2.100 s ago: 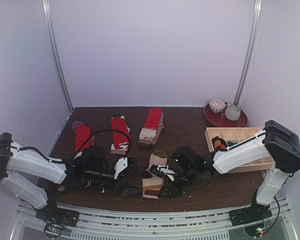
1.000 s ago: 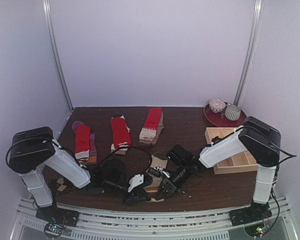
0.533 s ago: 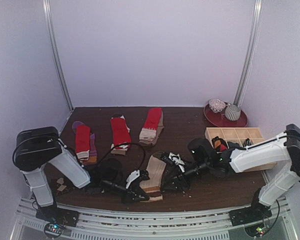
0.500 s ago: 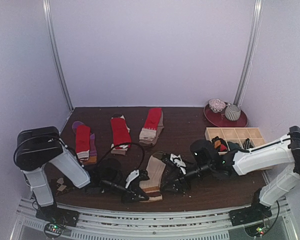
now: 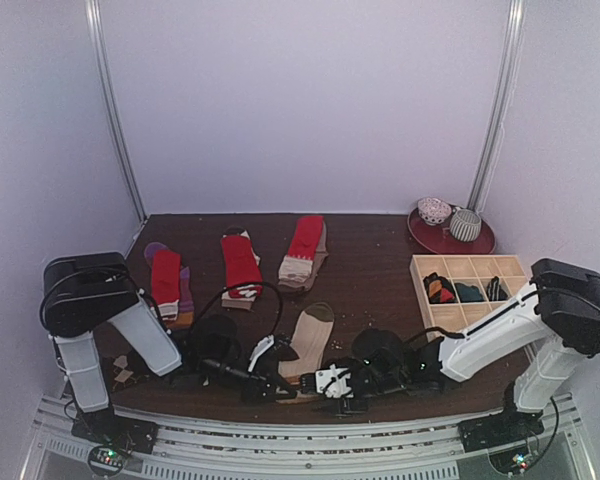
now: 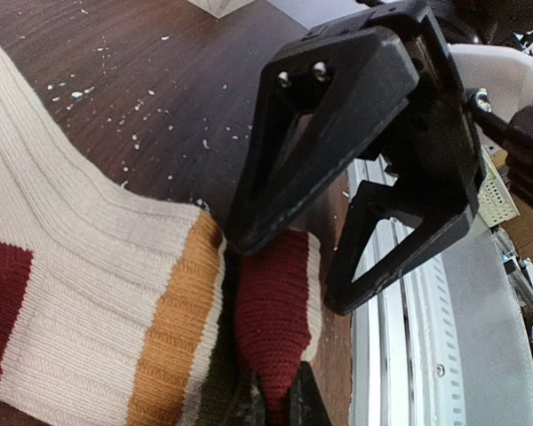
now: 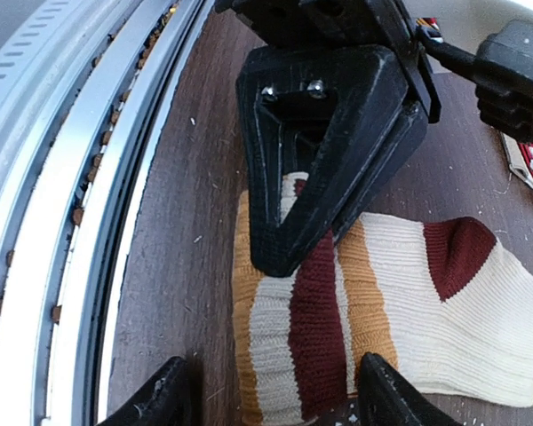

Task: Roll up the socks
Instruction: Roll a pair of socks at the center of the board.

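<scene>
The beige ribbed fabric sock with dark red, ochre and green bands (image 5: pixel 308 338) lies flat on the dark brown wooden worktop (image 5: pixel 380 260), left of centre and close to the near edge, its length running towards the far side. The left end effector (image 6: pixel 275 404) is clenched on the dark red band at the sock's near end, pinning it. The right end effector (image 7: pixel 282 395) is released, its fingers spread wide and low, one on either side of that same banded end and close against the left one. The step looks to be starting the roll from this near end. To do it well, the right end effector should close across the full width of the end rather than one corner, so the first turn comes out square. It should then tuck the end over towards the far side in small, tight turns. The left one should let go only once the right has the fabric. The two sit very close, so a slow approach avoids a knock.
</scene>
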Motion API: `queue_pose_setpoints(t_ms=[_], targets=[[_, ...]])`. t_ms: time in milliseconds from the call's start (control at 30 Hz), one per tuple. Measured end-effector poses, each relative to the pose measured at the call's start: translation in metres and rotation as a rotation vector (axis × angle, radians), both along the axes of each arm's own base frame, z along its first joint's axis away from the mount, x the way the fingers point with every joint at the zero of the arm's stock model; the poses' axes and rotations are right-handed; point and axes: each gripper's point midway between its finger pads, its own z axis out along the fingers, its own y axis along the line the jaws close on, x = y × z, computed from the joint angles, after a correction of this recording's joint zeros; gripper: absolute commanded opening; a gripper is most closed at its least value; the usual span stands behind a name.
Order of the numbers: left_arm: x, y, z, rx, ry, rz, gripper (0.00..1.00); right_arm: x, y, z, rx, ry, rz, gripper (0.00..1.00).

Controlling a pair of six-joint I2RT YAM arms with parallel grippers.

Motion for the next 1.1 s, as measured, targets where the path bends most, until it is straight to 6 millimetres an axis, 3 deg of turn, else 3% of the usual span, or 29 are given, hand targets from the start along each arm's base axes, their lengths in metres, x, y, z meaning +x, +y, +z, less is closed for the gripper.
queue_pose_setpoints(t_ms=[100,267,333,433,567,667,867,933,1033,1100], targets=[[0.0,0.0,0.0,-0.001,0.003,-0.002,0.0,0.004,0.004,-0.005,-0.011,-0.029,-0.001,0.55],[0.0,0.001,0.0,-0.006,0.006,-0.005,0.0,0.01,0.01,-0.009,-0.013,-0.036,-0.021,0.32],[0.001,0.001,0.0,-0.008,0.007,-0.007,0.09,0.011,0.012,-0.013,-0.025,-0.009,-0.04,0.29],[0.002,0.002,-0.001,-0.002,0.008,-0.002,0.14,0.011,0.013,-0.015,-0.038,0.049,-0.076,0.27],[0.005,0.005,0.001,0.033,-0.011,0.011,0.49,0.007,0.013,-0.015,-0.027,0.187,-0.129,0.27],[0.011,0.009,0.015,0.051,-0.087,0.032,0.5,0.008,0.01,-0.014,-0.003,0.355,-0.184,0.27],[0.032,0.012,0.082,-0.069,-0.391,0.1,0.54,0.014,0.005,-0.013,0.042,0.71,-0.269,0.27],[0.034,0.011,0.095,-0.097,-0.477,0.101,0.54,0.016,0.008,-0.013,0.041,0.816,-0.277,0.27],[0.033,0.008,0.086,-0.086,-0.53,0.07,0.54,0.019,0.015,-0.013,0.03,0.953,-0.279,0.27],[0.029,0.006,0.066,-0.047,-0.527,0.036,0.54,0.019,0.018,-0.012,0.022,1.013,-0.271,0.27]])
